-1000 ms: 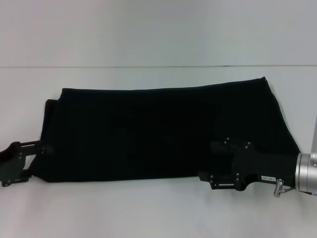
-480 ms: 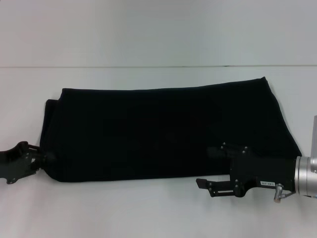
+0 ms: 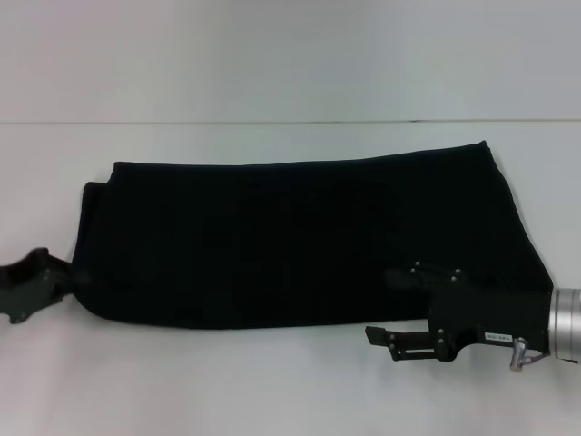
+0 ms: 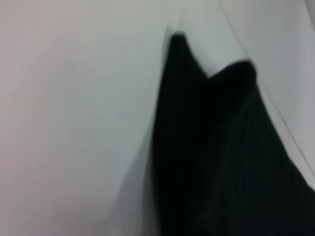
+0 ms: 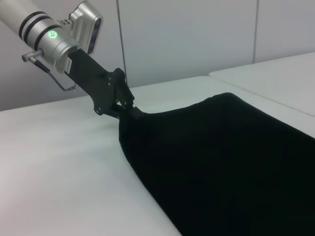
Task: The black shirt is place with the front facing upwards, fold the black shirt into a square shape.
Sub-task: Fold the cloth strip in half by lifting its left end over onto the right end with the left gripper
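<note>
1. Both grippers have stayed in nearly the same place since the earlier frames.
2. Left gripper point(image 3: 68, 277) pinches the black shirt point(image 3: 300, 232) at its near-left corner.
3. Right gripper point(image 3: 386, 304) sits at the shirt's near-right hem, jaws apart.
4. Shirt lies folded lengthwise across the white tabletop point(image 3: 272, 391).

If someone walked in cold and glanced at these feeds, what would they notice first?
The black shirt, lying as a wide dark band across the white table, would catch the eye first. Next, the left gripper pinching its left end corner, and the right gripper at the near edge on the right.
</note>
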